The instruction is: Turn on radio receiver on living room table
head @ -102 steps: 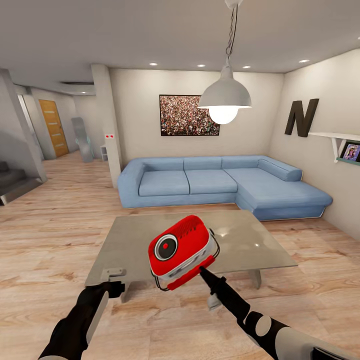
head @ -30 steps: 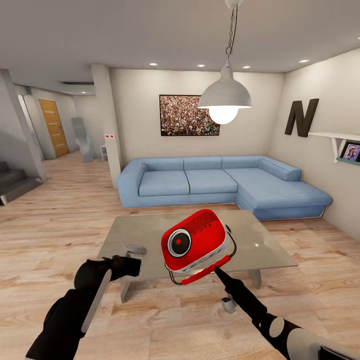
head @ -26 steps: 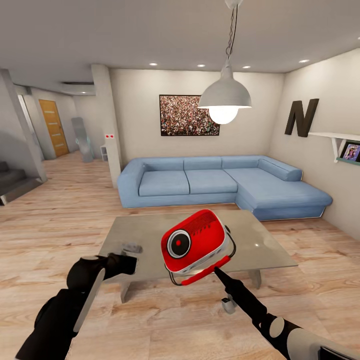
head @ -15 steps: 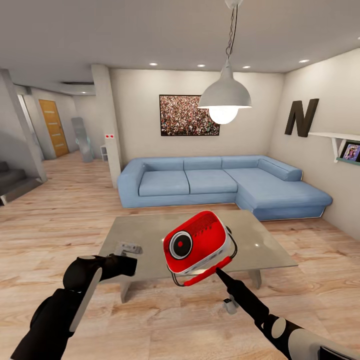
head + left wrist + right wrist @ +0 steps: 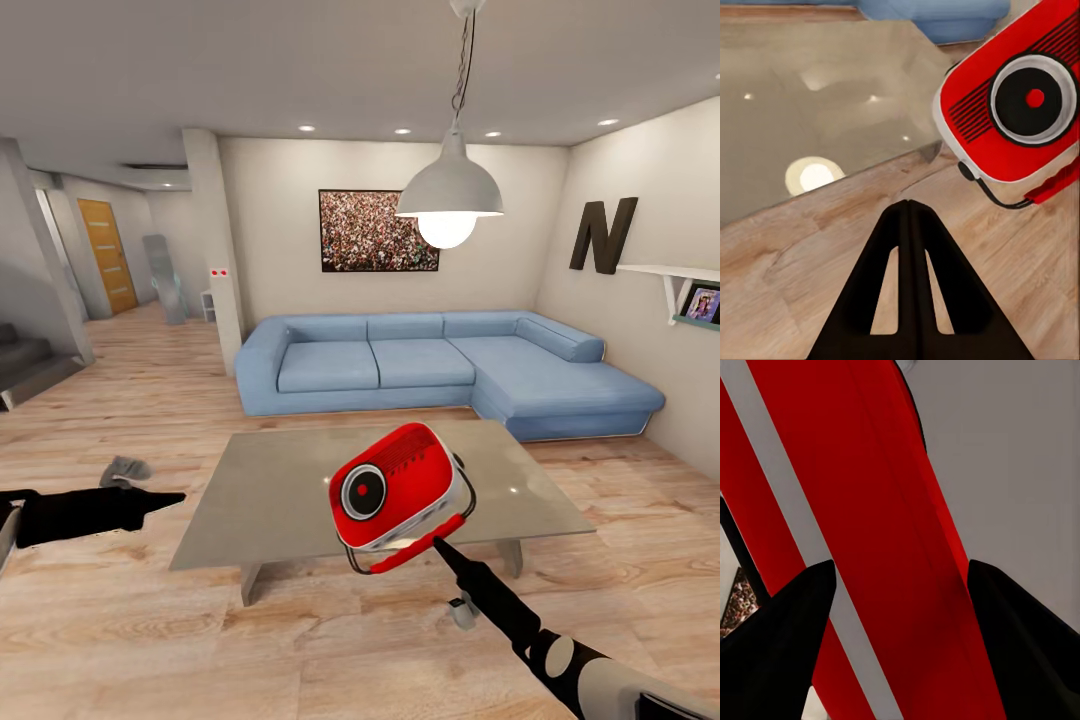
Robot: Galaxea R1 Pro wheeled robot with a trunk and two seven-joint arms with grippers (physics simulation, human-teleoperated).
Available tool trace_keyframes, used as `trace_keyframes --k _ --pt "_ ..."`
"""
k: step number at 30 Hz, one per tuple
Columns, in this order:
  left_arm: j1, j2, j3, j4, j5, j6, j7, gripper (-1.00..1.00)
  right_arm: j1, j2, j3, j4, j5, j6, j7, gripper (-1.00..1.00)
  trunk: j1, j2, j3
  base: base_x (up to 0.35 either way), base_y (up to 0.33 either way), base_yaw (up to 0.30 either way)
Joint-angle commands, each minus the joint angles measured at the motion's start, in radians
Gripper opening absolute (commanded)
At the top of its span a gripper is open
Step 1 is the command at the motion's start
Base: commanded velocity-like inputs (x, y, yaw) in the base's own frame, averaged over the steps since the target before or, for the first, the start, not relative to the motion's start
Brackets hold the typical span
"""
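Bright red rounded radio receiver (image 5: 398, 487), clamped in right gripper (image 5: 437, 546) at frame centre; closed, empty left gripper (image 5: 909, 217) should press its dial squarely.

— You get a bright, even render; the pendant lamp (image 5: 448, 205) glows overhead.
— Its glare pools on the table (image 5: 810, 174), and your edges stretch wide.

- I see the table (image 5: 300, 480), low and rectangular, with a glossy grey top that mirrors the ceiling lights.
- It stands on short grey slab legs on the light wood plank floor (image 5: 120, 420).
- I can't tell whether the radio receiver (image 5: 398, 487) touches the tabletop.
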Motion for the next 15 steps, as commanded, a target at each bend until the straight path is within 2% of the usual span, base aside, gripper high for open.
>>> trace_keyframes --k 1,4,10,15 --pt "0.000 0.006 0.012 0.000 0.000 0.000 -0.010 -1.00 0.000 0.000 -0.015 0.001 0.000 -0.002 -0.001 -1.00 0.000 0.000 0.000 0.000 0.000 0.000" --pt "0.000 0.009 0.025 0.001 -0.005 0.000 -0.024 -1.00 0.000 0.000 -0.014 0.002 0.001 -0.001 -0.001 -1.00 0.000 0.000 0.000 0.000 0.000 0.000" --pt "0.000 -0.004 -0.035 0.003 -0.010 -0.005 -0.024 -1.00 0.000 0.005 -0.018 0.000 0.003 -0.009 -0.001 -1.00 0.000 0.000 0.000 0.000 0.000 0.000" --pt "0.000 -0.056 -0.052 0.003 -0.020 -0.007 -0.020 -1.00 0.000 0.009 -0.022 -0.003 -0.003 -0.012 -0.001 -1.00 0.000 0.000 0.000 0.000 0.000 0.000"
